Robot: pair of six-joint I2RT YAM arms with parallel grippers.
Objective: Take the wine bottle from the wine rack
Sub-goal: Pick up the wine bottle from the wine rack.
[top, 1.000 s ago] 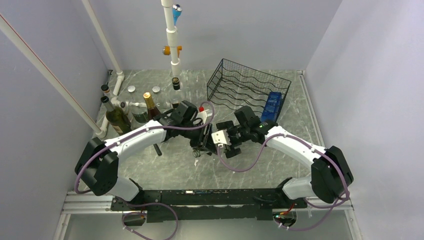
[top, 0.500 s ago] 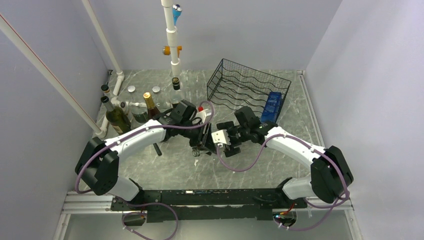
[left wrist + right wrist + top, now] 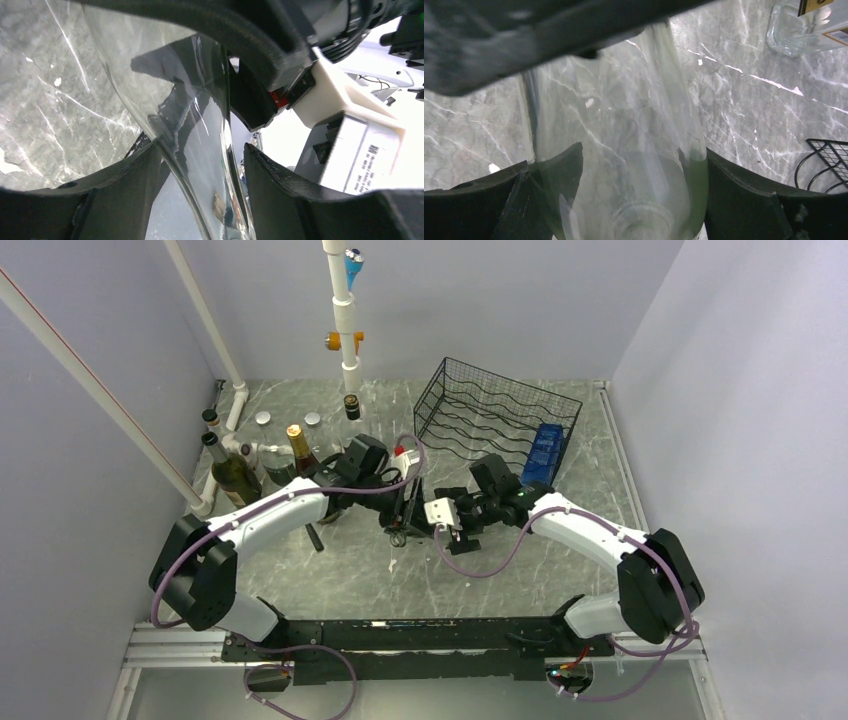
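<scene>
Bottle (image 3: 624,150) clenched in right gripper and between fingers of left gripper (image 3: 197,172), whose grip is unclear, off rack (image 3: 495,420); left wrist (image 3: 365,455) just shifted slightly, so removal seemingly done.

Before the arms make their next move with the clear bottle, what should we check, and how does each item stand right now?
1. Is the clear glass bottle off the wine rack: ok, it is held by the right arm, apart from the rack.
2. Grip of the right claw: ok, its fingers press both sides of the bottle.
3. Grip of the left claw: cannot tell; the bottle sits between its fingers, but contact on one side is unclear.
4. Bottle lifted off the table: ok, it is held above the table.
5. Are the standing bottles out of the way: ok, they are off to the left.
</scene>
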